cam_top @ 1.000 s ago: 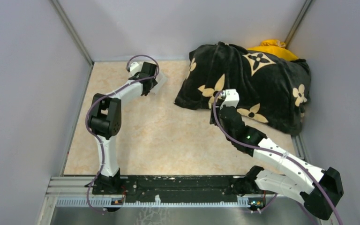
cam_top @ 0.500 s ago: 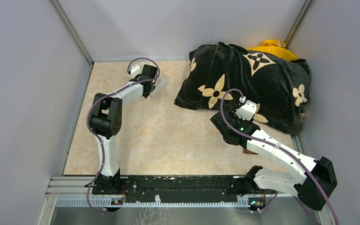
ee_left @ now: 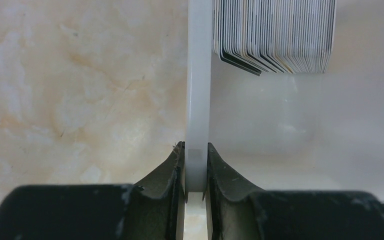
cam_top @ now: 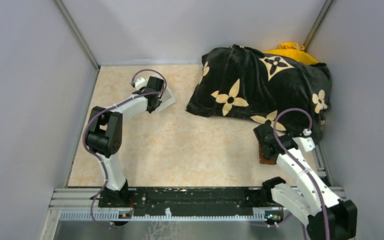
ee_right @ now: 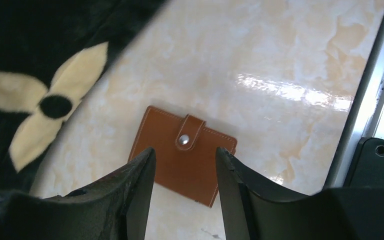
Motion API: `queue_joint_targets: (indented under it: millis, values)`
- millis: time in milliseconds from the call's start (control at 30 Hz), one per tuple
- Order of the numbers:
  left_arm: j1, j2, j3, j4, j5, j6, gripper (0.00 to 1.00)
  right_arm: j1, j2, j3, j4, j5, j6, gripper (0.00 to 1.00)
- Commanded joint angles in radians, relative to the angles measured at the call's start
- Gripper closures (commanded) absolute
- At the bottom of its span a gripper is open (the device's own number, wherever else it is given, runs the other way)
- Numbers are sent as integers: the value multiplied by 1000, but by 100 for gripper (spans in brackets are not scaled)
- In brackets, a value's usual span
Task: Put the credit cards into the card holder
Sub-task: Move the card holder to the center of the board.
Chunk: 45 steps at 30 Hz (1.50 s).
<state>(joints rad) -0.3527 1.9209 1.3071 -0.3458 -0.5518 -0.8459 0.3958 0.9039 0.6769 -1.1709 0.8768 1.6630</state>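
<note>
The credit cards (ee_left: pixel 275 35) stand on edge as a packed stack inside a clear plastic tray (ee_left: pixel 290 130) at the back left of the table. My left gripper (ee_left: pixel 196 150) is shut on the tray's side wall (ee_left: pixel 199 90), one finger on each face of it. The tray (cam_top: pixel 167 101) shows beside that gripper (cam_top: pixel 156 102) in the top view. The card holder (ee_right: pixel 180 167), a brown leather wallet with a metal snap, lies flat and closed near the right rail. My right gripper (ee_right: pixel 185 150) hovers open just above it, fingers apart and touching nothing. Only a brown edge of the card holder (cam_top: pixel 265 161) shows under the gripper (cam_top: pixel 265 146) from above.
A black blanket with cream flowers (cam_top: pixel 265 85) lies heaped at the back right, over something yellow (cam_top: pixel 290 50). Its edge (ee_right: pixel 35 75) reaches close to the wallet. A metal rail (ee_right: pixel 367 85) runs along the table's right side, and grey walls enclose the table.
My right arm has swung back from the blanket's front edge to the near right, over the wallet. My left gripper has closed on the tray wall and shifted slightly nearer.
</note>
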Motion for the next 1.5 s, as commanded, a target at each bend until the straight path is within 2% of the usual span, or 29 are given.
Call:
queue_joint_targets:
  millis: [0,167,400,567,700,967,1233,1467]
  values:
    - [-37,-84,-32,-25,-5,-46,78,-183,-74,-72,136,-83,-121,52]
    - [-94,-104,-32,-80,-37,-81,77,-309,-23,-107,194,-144,-187,52]
    - [-117,-108,-51,-114,-62,-113,77,-464,40,-186,415,-269,-323,52]
    - [-122,-104,-95,-114,-62,-138,77,-486,127,-217,523,-343,-337,54]
    - [-138,-106,-112,-131,-76,-159,77,-476,182,-262,630,-462,-323,62]
    - [-181,-122,-122,-176,-93,-212,77,-184,261,-238,619,-427,-66,65]
    - [-247,-137,-127,-268,-94,-326,77,146,407,-135,561,-404,200,65]
    - [-311,-183,-159,-342,-119,-404,76,352,550,-4,539,-398,355,66]
